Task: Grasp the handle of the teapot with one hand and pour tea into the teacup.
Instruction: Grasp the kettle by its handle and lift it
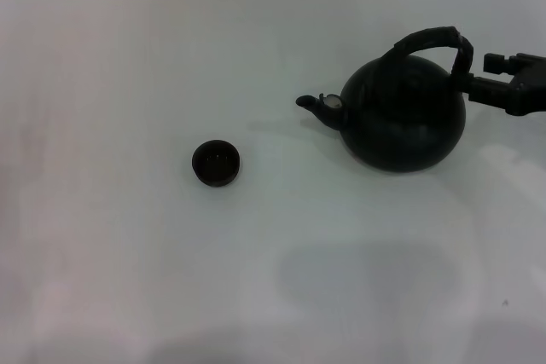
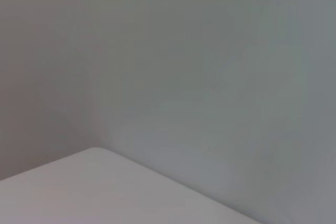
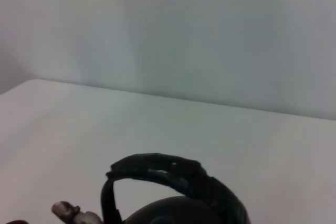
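The matte-black teapot (image 1: 403, 117) is at the right in the head view, its pale-tipped spout (image 1: 317, 105) pointing left toward the teacup. Its ribbed black handle (image 1: 431, 40) arches over the top and also shows close up in the right wrist view (image 3: 173, 174). My right gripper (image 1: 471, 81) comes in from the right edge and is part open at the handle's right end. The pot stands on the table. The small dark teacup (image 1: 216, 163) stands upright to the left, apart from the pot. My left gripper is out of view.
The white table (image 1: 128, 57) stretches around both objects. The left wrist view shows only a table corner (image 2: 94, 192) and a plain wall. A plain wall (image 3: 210, 35) stands behind the table's far edge in the right wrist view.
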